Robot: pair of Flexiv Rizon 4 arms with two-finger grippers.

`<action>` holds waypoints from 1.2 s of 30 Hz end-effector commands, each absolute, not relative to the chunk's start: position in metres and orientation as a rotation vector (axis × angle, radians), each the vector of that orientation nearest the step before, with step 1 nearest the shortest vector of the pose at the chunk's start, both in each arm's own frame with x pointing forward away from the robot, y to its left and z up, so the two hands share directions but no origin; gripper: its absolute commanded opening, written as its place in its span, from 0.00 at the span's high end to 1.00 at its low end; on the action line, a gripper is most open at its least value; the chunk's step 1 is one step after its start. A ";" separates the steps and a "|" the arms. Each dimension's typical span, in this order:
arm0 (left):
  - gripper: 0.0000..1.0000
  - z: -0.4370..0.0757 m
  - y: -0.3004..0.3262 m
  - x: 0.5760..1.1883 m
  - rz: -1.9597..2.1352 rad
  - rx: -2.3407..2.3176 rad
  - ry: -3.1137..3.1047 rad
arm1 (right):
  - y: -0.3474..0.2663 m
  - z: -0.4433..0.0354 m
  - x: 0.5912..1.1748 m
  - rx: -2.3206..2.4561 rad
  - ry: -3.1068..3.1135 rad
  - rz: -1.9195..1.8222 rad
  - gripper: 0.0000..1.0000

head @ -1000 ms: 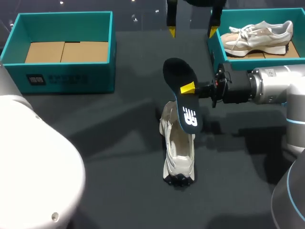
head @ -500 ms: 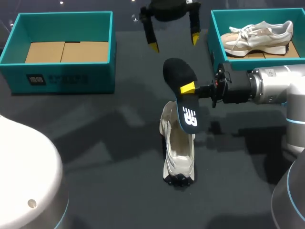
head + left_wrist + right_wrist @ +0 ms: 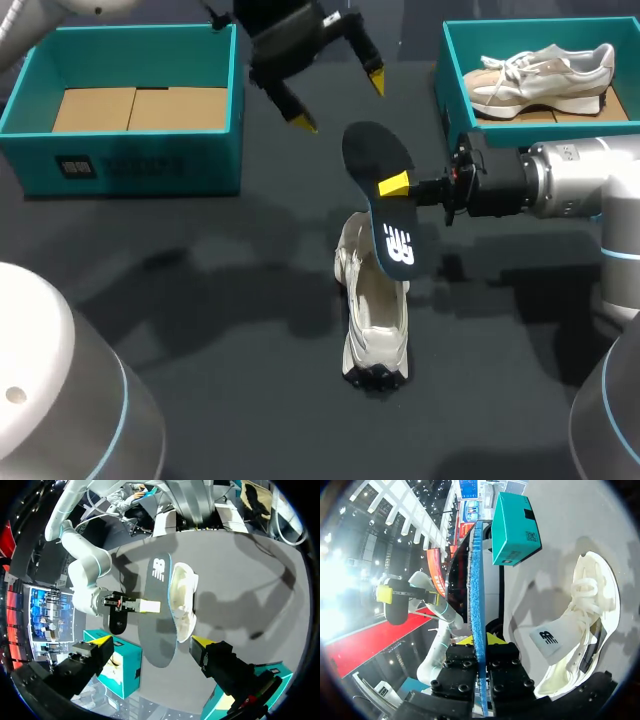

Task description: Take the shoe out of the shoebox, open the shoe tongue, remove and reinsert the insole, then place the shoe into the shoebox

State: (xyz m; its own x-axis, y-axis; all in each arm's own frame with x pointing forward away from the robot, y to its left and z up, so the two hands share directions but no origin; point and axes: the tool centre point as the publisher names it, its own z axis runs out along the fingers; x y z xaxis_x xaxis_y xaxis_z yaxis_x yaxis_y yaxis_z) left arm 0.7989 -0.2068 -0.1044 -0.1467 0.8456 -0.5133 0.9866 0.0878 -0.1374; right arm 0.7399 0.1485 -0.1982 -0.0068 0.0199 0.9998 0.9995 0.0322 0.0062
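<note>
Shoe [image 3: 375, 320] out on the bench [image 3: 200, 330], insole [image 3: 383, 160] removed and clamped flat in the right claw [image 3: 395, 185] just above it, left claw [image 3: 338, 101] spread wide and empty beyond; reinserting and return to the box [image 3: 130, 165] still to do.

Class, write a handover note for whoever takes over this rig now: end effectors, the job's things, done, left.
The right end effector is shut on the insole, held flat above the shoe.
The left end effector is open, empty, hovering beyond the shoe.
Shoe lies on the table, tongue open; the left shoebox has no shoe.
Done: shoe out, tongue open, insole out.
Left: reinsert insole, box the shoe.
</note>
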 end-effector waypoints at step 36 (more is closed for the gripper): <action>0.00 -0.178 -0.195 0.798 -0.886 1.314 1.492 | 0.149 -0.198 0.739 -1.199 -1.243 -1.182 1.00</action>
State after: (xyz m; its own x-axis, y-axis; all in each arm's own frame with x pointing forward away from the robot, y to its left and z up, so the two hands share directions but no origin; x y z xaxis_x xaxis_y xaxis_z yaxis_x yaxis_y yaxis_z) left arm 0.7953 -0.1941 -0.1682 -0.0343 0.4742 -0.8797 0.9826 0.1766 0.0569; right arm 0.7398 0.1484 -0.1979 -0.0067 0.0201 0.9998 0.9995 0.0324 0.0061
